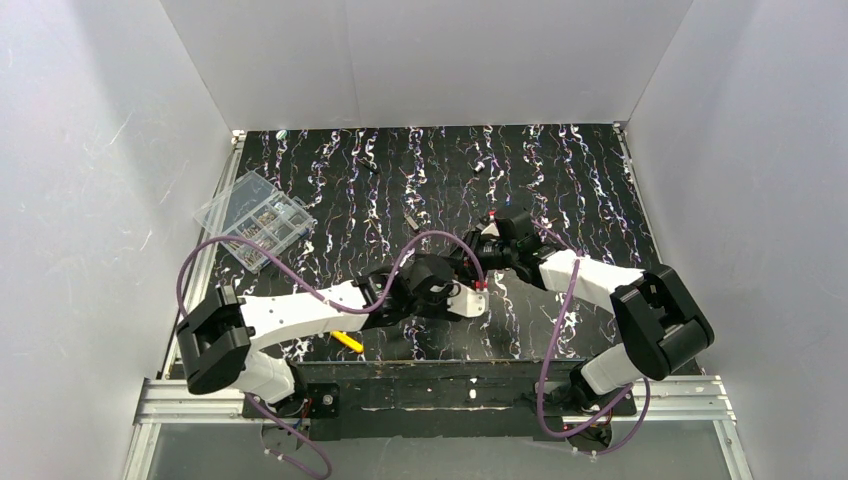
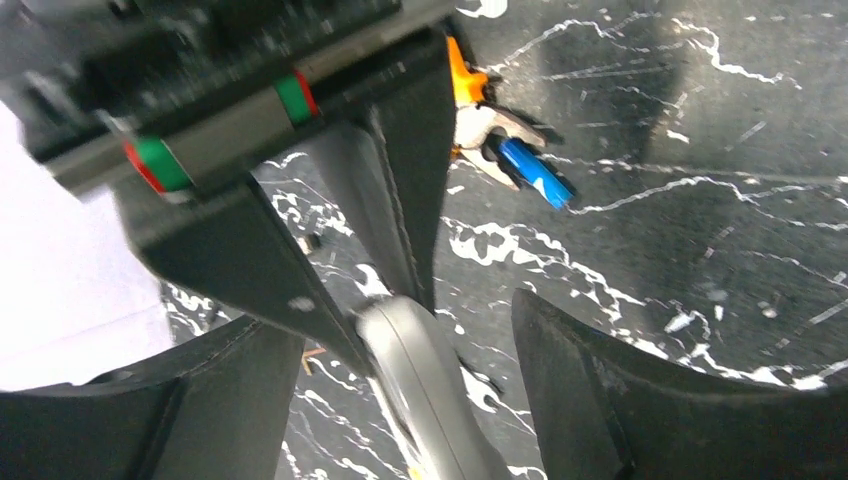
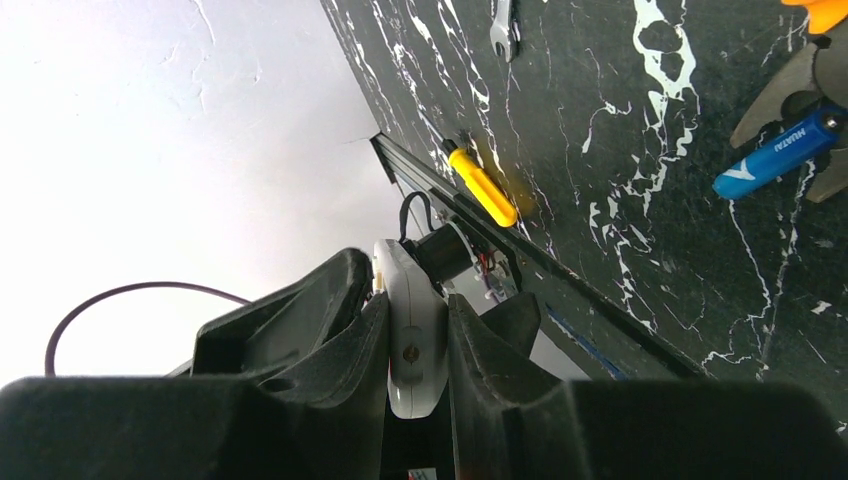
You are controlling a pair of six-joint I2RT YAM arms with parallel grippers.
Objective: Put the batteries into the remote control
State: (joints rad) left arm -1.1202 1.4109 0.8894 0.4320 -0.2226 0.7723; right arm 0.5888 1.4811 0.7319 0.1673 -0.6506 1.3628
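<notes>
The white remote control [image 3: 415,350] stands edge-on, and my right gripper [image 3: 415,300] is shut on it. In the left wrist view the same remote control [image 2: 425,385] hangs between the fingers of my left gripper [image 2: 400,340], which is open with a gap on each side. The right gripper's black fingers [image 2: 395,170] reach in from the upper left there. One blue battery [image 3: 775,155] lies on the black marbled table; the left wrist view shows this battery [image 2: 535,172] beyond the remote. Seen from above, the left gripper [image 1: 455,292] and right gripper [image 1: 478,270] meet at mid-table.
A tool with grey metal arms [image 3: 790,85] and an orange part [image 2: 465,85] lies right by the battery. A yellow-handled tool [image 1: 348,342] sits near the front edge. A clear compartment box [image 1: 255,220] stands at the left, and a small wrench [image 3: 505,25] lies on the table.
</notes>
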